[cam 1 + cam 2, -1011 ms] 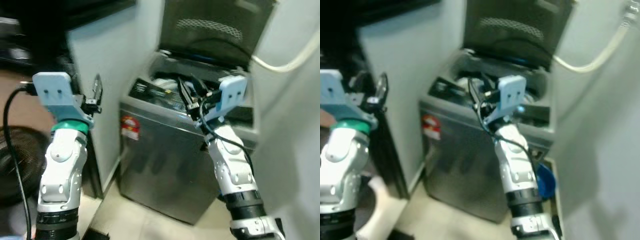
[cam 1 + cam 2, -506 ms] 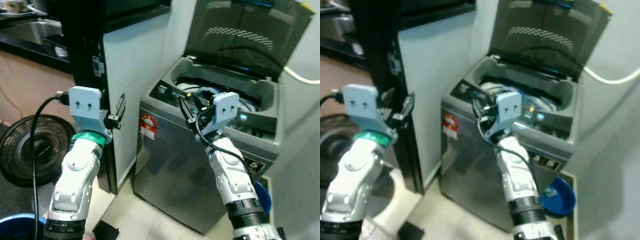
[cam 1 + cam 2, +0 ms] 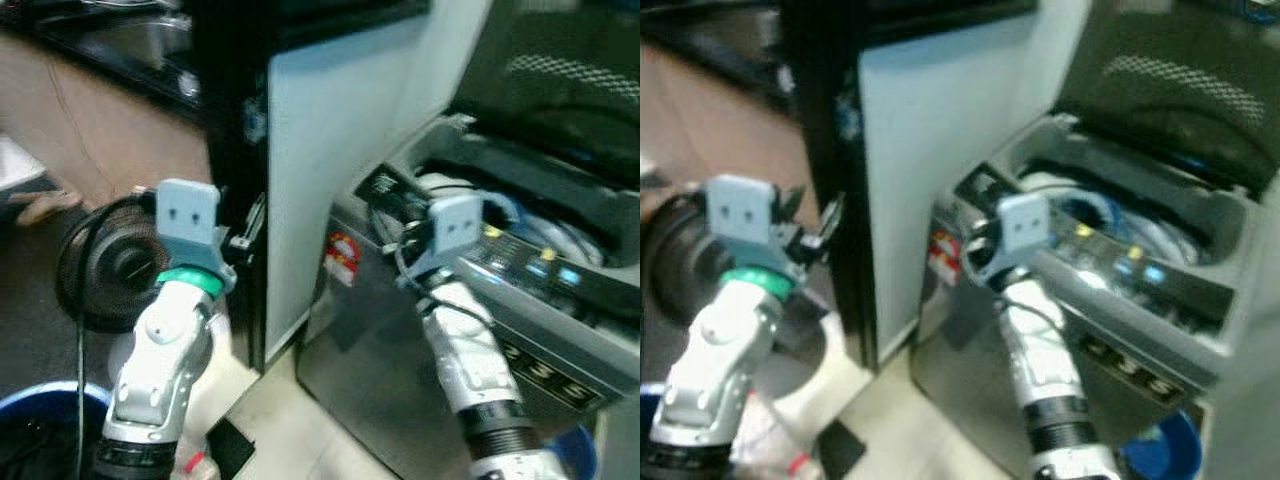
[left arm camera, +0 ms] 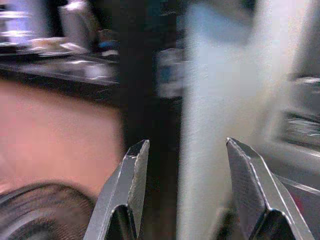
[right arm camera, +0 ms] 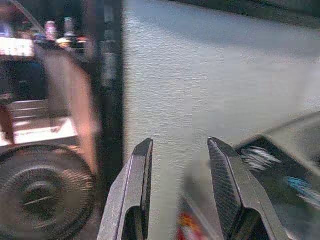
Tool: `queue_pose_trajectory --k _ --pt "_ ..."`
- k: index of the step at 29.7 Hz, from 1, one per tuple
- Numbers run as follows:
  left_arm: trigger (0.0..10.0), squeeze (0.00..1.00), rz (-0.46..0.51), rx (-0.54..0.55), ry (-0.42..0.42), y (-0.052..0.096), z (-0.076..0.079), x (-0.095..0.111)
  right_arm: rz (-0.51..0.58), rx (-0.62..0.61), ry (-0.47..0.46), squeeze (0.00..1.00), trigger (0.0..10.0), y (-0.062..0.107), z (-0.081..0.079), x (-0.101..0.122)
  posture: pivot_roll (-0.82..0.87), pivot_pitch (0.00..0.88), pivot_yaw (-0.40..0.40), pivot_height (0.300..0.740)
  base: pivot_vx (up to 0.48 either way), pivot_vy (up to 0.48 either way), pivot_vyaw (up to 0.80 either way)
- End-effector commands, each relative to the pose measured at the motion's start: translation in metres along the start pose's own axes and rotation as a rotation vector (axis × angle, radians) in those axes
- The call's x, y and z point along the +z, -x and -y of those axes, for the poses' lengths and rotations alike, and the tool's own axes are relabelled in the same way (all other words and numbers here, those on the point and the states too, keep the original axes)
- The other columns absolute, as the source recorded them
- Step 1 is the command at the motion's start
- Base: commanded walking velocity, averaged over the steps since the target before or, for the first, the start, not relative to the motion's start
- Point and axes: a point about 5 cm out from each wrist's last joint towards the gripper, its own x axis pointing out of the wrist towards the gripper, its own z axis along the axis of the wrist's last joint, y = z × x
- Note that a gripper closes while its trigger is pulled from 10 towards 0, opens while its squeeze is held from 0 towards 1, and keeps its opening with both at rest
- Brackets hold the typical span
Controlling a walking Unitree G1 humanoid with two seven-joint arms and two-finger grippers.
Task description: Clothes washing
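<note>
A grey top-loading washing machine (image 3: 390,340) stands at the right with its dark lid (image 3: 560,90) raised. White and blue clothes (image 3: 1095,205) lie in its drum. My right gripper (image 3: 388,212) hovers over the machine's front left corner, open, with nothing between its fingers (image 5: 135,190). My left gripper (image 3: 252,222) is held up in front of a white wall with a black door frame, well left of the machine. It is open and holds nothing in the left wrist view (image 4: 186,146).
A round black fan (image 3: 105,265) stands on the floor at the left. A blue bucket (image 3: 40,425) sits at the bottom left and a blue basin (image 3: 1160,455) by the machine's right foot. A dark counter (image 3: 120,40) runs along the back left.
The whole picture has slid right and blurred, so the camera has turned left. The fan, bucket and counter have come further into view. Both arms keep their raised pose, grippers still open.
</note>
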Motion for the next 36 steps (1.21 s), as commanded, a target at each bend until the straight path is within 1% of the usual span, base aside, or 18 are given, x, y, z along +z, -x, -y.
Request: queue_pose_trajectory --k 1,15,28,34,36 --pt "10.0 0.00 -0.014 -0.020 0.001 0.0001 0.0065 -0.0029 -0.009 -0.009 0.020 0.00 10.0 0.0047 0.0048 -0.0020 0.10 0.000 -0.055 0.740 0.000 0.000 0.78" --pt "10.0 0.00 -0.035 -0.012 -0.018 0.0038 0.0011 -0.0047 -0.001 -0.010 0.002 0.00 10.0 0.0050 -0.0005 -0.0032 0.14 0.012 -0.036 0.740 0.000 0.000 0.78" --pt "10.0 0.00 -0.028 0.001 -0.030 0.0047 -0.0013 -0.0023 0.004 0.003 -0.011 0.00 10.0 0.0010 -0.0044 -0.0031 0.18 0.026 -0.053 0.740 0.000 0.000 0.78" --pt "10.0 0.00 -0.023 -0.001 -0.029 0.0030 0.0004 -0.0011 0.006 -0.001 -0.009 0.00 10.0 0.0005 -0.0028 -0.0022 0.17 0.028 -0.053 0.740 0.000 0.000 0.78" --pt "10.0 0.00 -0.017 0.006 -0.027 0.0010 -0.0012 -0.0001 0.011 0.005 -0.008 0.00 10.0 -0.0013 -0.0031 -0.0007 0.15 0.009 -0.051 0.740 0.000 0.000 0.78"
